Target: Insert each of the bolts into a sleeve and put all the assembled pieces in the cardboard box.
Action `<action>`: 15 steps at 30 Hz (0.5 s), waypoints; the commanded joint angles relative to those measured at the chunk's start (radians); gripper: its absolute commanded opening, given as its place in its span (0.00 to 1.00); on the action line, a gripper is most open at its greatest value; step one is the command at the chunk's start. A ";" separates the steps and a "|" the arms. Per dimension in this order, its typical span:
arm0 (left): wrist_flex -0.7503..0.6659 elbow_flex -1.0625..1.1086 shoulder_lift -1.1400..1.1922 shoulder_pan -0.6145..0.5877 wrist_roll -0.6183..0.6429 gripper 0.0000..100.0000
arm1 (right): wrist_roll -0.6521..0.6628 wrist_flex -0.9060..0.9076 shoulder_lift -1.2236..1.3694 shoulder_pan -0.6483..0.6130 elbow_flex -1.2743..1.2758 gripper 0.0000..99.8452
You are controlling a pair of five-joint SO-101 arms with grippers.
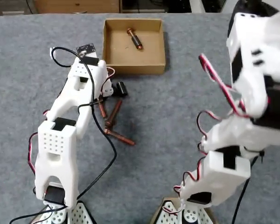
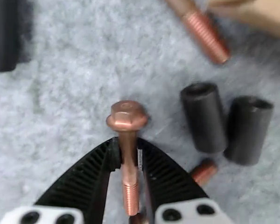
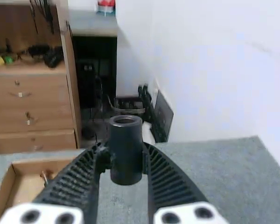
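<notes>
The left gripper [image 2: 127, 153] is clenched on the smooth shank of a copper bolt [image 2: 126, 119]. The hex flange head sits just beyond the jaw tips, and the threaded end runs back between the jaws. Two loose sleeves [image 2: 204, 116], black and cylindrical, lie side by side just off one jaw. Bare grey felt matting [image 2: 56, 88] extends off the other jaw. The right gripper [image 3: 126, 163] is grasping a black sleeve [image 3: 126, 140] clear of the matting, with its bore end projecting past the jaw tips. The open-topped cardboard box [image 3: 4, 186] lies beyond and below these jaws and contains one assembled piece [image 1: 135, 38].
</notes>
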 commanded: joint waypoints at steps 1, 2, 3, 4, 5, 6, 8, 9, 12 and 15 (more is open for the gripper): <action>0.075 -0.114 -0.019 0.040 -0.029 0.02 | -0.003 0.020 -0.091 0.018 -0.015 0.00; 0.094 -0.138 -0.019 0.048 -0.029 0.02 | -0.002 0.020 -0.105 0.018 -0.015 0.00; 0.114 -0.164 -0.019 0.057 -0.029 0.02 | -0.002 0.020 -0.120 0.018 -0.015 0.00; 0.137 -0.192 -0.019 0.064 -0.029 0.02 | -0.002 0.020 -0.136 0.018 -0.015 0.00; 0.158 -0.219 -0.019 0.072 -0.035 0.02 | 0.008 0.020 -0.154 0.018 -0.015 0.00; 0.180 -0.245 -0.019 0.080 -0.043 0.02 | 0.026 0.020 -0.171 0.018 -0.015 0.00; 0.216 -0.298 -0.019 0.091 -0.060 0.02 | 0.054 0.020 -0.206 0.018 -0.015 0.00; 0.235 -0.322 -0.019 0.091 -0.064 0.02 | 0.061 0.020 -0.223 0.018 -0.015 0.00; 0.281 -0.391 -0.019 0.083 -0.071 0.02 | 0.087 0.020 -0.263 0.018 -0.015 0.00; 0.331 -0.463 -0.019 0.075 -0.071 0.02 | 0.103 0.020 -0.297 0.018 -0.002 0.00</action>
